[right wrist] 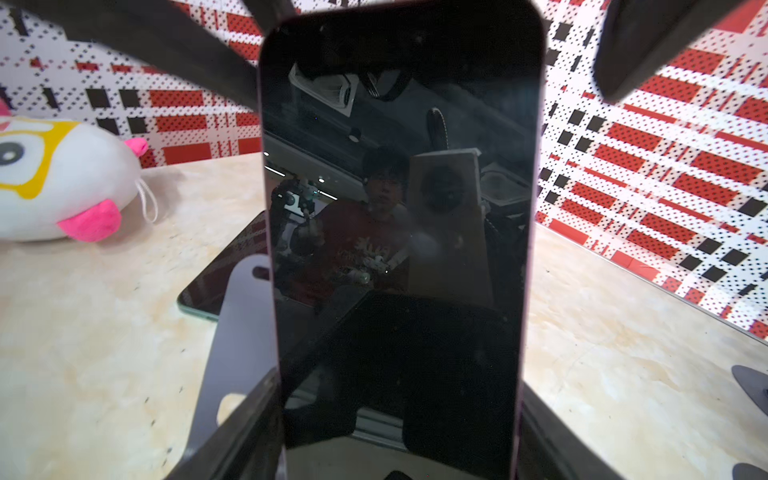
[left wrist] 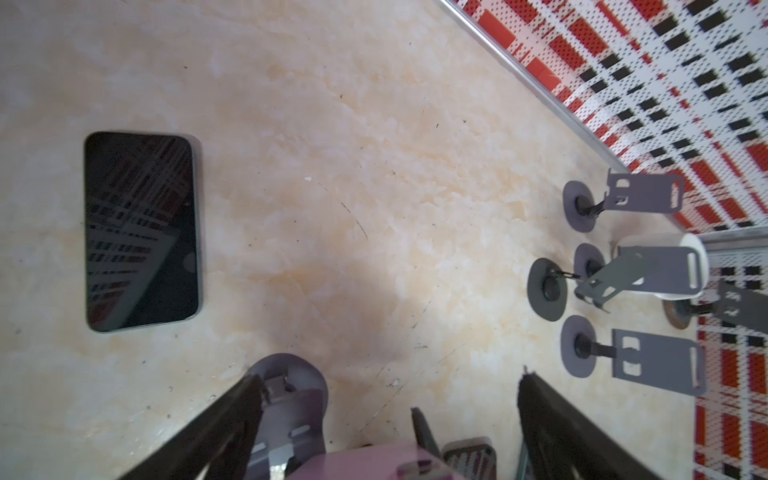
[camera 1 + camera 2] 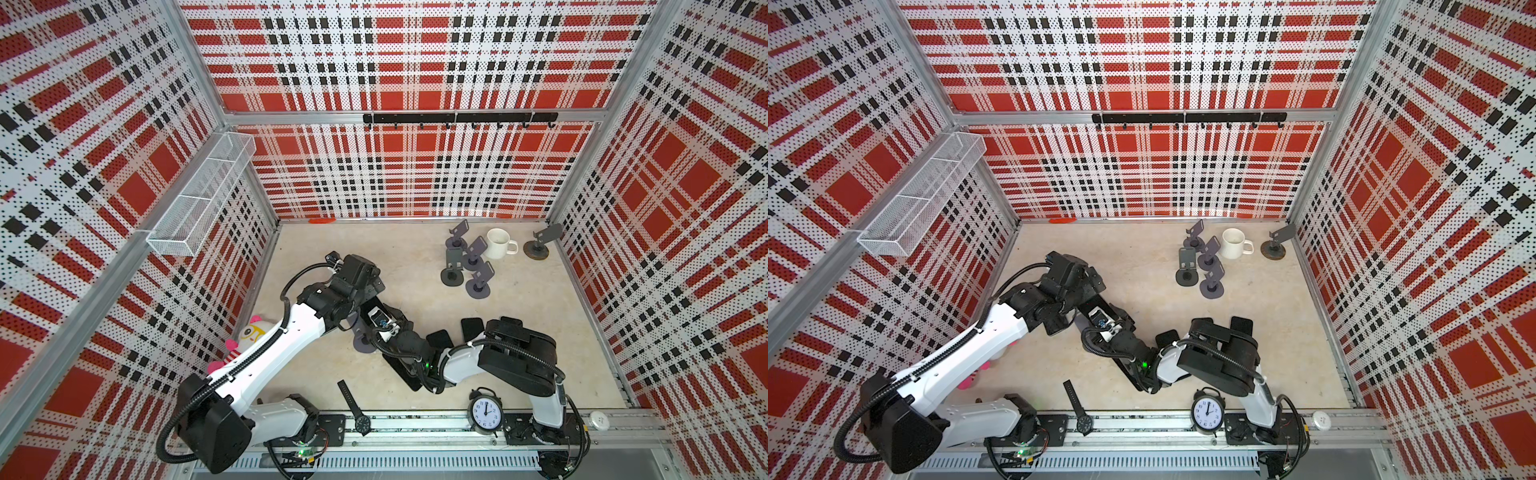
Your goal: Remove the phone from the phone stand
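The phone (image 1: pixel 399 208), black-screened with a pink rim, stands upright and fills the right wrist view. My right gripper (image 1: pixel 397 382) is shut on it, one jaw against each long side. Behind the phone shows the grey plate of the phone stand (image 1: pixel 241 332). In the left wrist view the stand (image 2: pixel 286 399) sits beside one finger, and the phone's pink back (image 2: pixel 365 461) lies between the jaws. My left gripper (image 2: pixel 390 376) is wide open and holds nothing. In both top views the two grippers meet left of centre, over the stand's base (image 3: pixel 362 344).
Several empty grey stands (image 3: pixel 465 266) and a white mug (image 3: pixel 498 243) cluster at the back right. Other black phones (image 3: pixel 471 328) (image 2: pixel 139 230) and a tablet (image 1: pixel 224 274) lie flat. A plush toy (image 3: pixel 249 336), wristwatch (image 3: pixel 353 405) and alarm clock (image 3: pixel 485 411) sit nearer the front.
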You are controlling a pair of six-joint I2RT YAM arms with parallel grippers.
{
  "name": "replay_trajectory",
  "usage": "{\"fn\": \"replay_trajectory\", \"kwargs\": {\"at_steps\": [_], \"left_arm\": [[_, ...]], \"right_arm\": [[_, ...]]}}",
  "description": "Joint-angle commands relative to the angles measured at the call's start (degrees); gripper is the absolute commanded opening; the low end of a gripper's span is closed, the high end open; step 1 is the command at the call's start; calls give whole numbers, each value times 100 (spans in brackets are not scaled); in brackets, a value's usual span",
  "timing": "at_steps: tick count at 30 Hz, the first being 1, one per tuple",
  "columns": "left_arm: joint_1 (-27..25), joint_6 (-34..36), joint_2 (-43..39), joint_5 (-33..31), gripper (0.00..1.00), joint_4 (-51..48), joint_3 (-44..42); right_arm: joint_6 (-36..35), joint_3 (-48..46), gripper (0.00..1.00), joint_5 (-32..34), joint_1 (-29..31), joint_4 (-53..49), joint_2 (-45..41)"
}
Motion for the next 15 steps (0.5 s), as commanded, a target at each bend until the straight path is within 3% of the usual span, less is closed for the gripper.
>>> {"fn": "replay_trajectory", "kwargs": {"at_steps": [1, 15], "left_arm": [[154, 95, -291, 187, 98, 457, -103], [684, 249, -925, 280, 98, 1099, -518]], "right_arm": [[159, -107, 54, -129, -46, 5, -322], [855, -688, 51, -608, -361, -340, -1206]]}}
